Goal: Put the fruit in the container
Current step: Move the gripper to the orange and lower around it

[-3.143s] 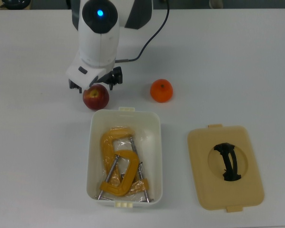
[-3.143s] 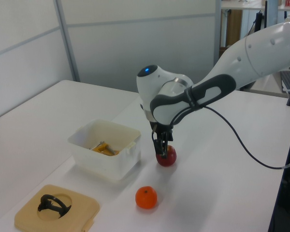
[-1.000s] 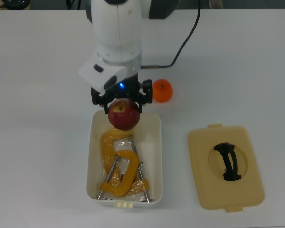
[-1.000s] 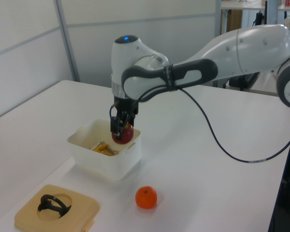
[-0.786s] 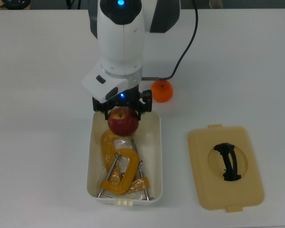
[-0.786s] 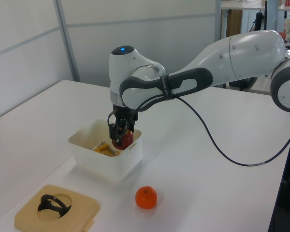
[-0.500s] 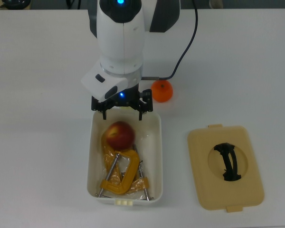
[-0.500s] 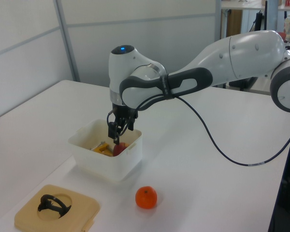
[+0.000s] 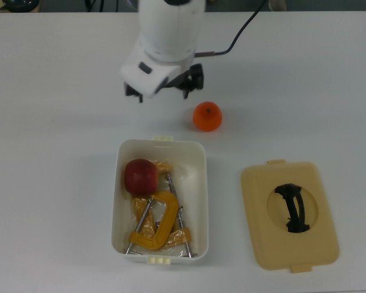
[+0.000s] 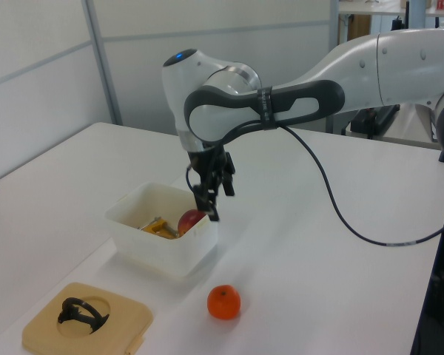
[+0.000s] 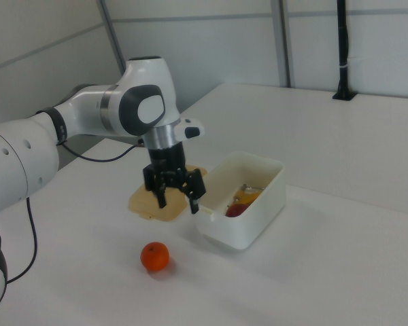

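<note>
Halfway point: the apple [image 9: 141, 176] sits inside the tub [image 9: 200, 201] against the yellow clamps [image 9: 154, 221], while the orange [image 9: 207, 116] waits on the bench [image 9: 305, 85] just beyond the tub's short end. Fingers spread and empty, the end effector [image 9: 163, 89] hangs above the bench near the orange; the next move calls for centring over it and descending. Only the top view shows the clamps fully; the right view partly hides the lid [image 9: 290, 215].
</note>
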Robot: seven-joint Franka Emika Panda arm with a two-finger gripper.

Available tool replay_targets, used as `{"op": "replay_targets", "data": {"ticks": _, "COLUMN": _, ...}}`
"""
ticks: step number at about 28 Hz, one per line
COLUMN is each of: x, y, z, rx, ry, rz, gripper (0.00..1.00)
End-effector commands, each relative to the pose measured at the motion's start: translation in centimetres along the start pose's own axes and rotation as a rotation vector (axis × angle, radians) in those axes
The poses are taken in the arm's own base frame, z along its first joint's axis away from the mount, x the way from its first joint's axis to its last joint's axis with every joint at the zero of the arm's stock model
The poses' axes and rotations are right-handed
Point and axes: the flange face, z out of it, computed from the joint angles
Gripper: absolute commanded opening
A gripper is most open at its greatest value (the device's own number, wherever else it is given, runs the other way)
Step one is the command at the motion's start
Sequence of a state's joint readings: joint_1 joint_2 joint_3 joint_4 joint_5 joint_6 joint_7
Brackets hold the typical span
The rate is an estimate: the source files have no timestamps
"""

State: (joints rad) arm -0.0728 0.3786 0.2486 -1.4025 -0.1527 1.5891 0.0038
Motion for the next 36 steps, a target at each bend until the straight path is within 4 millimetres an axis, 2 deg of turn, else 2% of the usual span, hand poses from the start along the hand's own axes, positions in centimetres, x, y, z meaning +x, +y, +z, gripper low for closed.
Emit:
{"op": "replay_targets", "data": {"ticks": 1, "x": -0.9, "y": -3.1, "z": 2.7, "rx": 0.009, "ry": -0.117, "rz": -0.120, "gripper": 1.00}}
{"op": "replay_targets", "data": {"ticks": 4, "x": -1.0, "y": -5.0, "z": 4.9, "rx": 0.014, "ry": -0.162, "rz": -0.151, "gripper": 1.00}}
{"op": "replay_targets", "data": {"ticks": 6, "x": -0.9, "y": -6.5, "z": 7.5, "rx": 0.010, "ry": -0.207, "rz": -0.179, "gripper": 1.00}}
{"op": "replay_targets", "data": {"ticks": 10, "x": -0.1, "y": -9.4, "z": 10.9, "rx": -0.006, "ry": -0.257, "rz": -0.231, "gripper": 1.00}}
{"op": "replay_targets", "data": {"ticks": 13, "x": 0.3, "y": -10.1, "z": 11.7, "rx": -0.030, "ry": -0.258, "rz": -0.250, "gripper": 1.00}}
{"op": "replay_targets", "data": {"ticks": 16, "x": 0.6, "y": -11.8, "z": 12.6, "rx": -0.050, "ry": -0.254, "rz": -0.281, "gripper": 1.00}}
{"op": "replay_targets", "data": {"ticks": 20, "x": 1.1, "y": -12.4, "z": 13.1, "rx": -0.086, "ry": -0.230, "rz": -0.272, "gripper": 1.00}}
{"op": "replay_targets", "data": {"ticks": 29, "x": 2.8, "y": -13.6, "z": 16.4, "rx": -0.169, "ry": -0.191, "rz": -0.263, "gripper": 1.00}}
{"op": "replay_targets", "data": {"ticks": 30, "x": 2.9, "y": -13.7, "z": 16.6, "rx": -0.172, "ry": -0.189, "rz": -0.263, "gripper": 0.97}}
{"op": "replay_targets", "data": {"ticks": 31, "x": 2.9, "y": -13.7, "z": 16.6, "rx": -0.177, "ry": -0.186, "rz": -0.264, "gripper": 0.86}}
{"op": "replay_targets", "data": {"ticks": 32, "x": 2.9, "y": -13.7, "z": 16.7, "rx": -0.178, "ry": -0.187, "rz": -0.265, "gripper": 0.74}}
{"op": "replay_targets", "data": {"ticks": 33, "x": 2.9, "y": -13.7, "z": 16.6, "rx": -0.182, "ry": -0.185, "rz": -0.265, "gripper": 0.51}}
{"op": "replay_targets", "data": {"ticks": 34, "x": 2.9, "y": -13.8, "z": 16.6, "rx": -0.183, "ry": -0.188, "rz": -0.267, "gripper": 0.38}}
{"op": "replay_targets", "data": {"ticks": 36, "x": 2.8, "y": -13.8, "z": 16.6, "rx": -0.184, "ry": -0.194, "rz": -0.266, "gripper": 0.19}}
